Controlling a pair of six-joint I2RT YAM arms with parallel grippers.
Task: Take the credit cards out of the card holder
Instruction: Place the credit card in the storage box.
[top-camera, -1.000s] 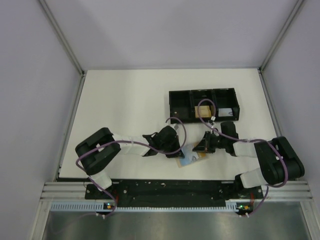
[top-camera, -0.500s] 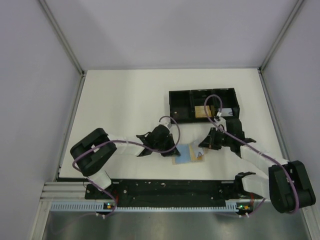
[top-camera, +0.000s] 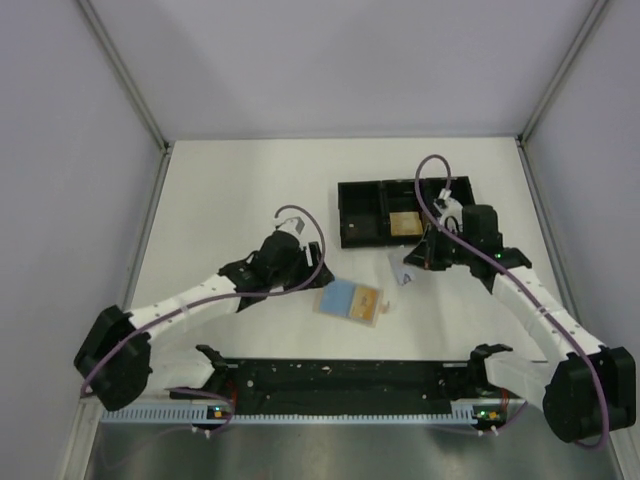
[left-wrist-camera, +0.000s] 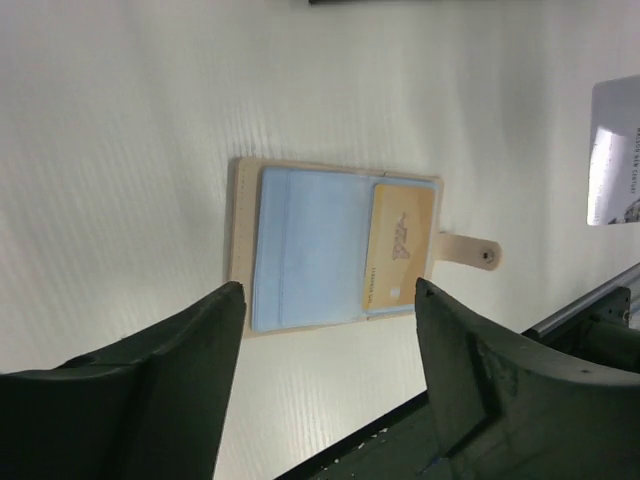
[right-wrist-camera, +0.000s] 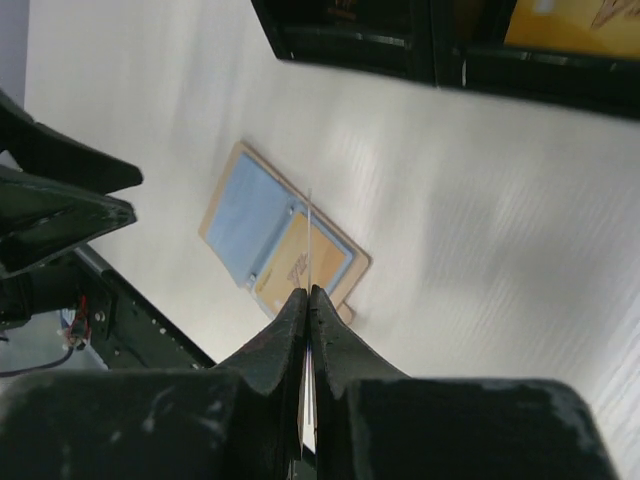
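Both arms have shifted since a second ago. The left arm has swung back toward its own side and the right arm has lifted away toward the black tray (top-camera: 362, 203), so the card holder (top-camera: 350, 301) is now lying uncovered between them.

- Card holder: lying open and flat on the table (top-camera: 240, 190), blue-grey inner panels up, strap tab pointing toward the right arm's side. Nothing is touching it.
- Right gripper (top-camera: 411, 267): pinching a grey card (top-camera: 402, 271) shut between its fingers. The right wrist view is showing that card edge-on, as a thin line rising from the closed tips. It is hanging above the table just beside the tray's near wall, clear of the holder. Likely reason: carrying the extracted card off to be set down.
- Left gripper (left-wrist-camera: 328, 296): spread wide, holding nothing, hovering back from the holder's left edge. Judging by the pose, it is no longer bracing the holder now that the card is free.
- An orange-tan card (left-wrist-camera: 400, 258) is sitting in the holder's right-hand pocket, so the task looks only partly done.
- The tray's middle compartment is holding an orange-tan piece (top-camera: 404, 222).
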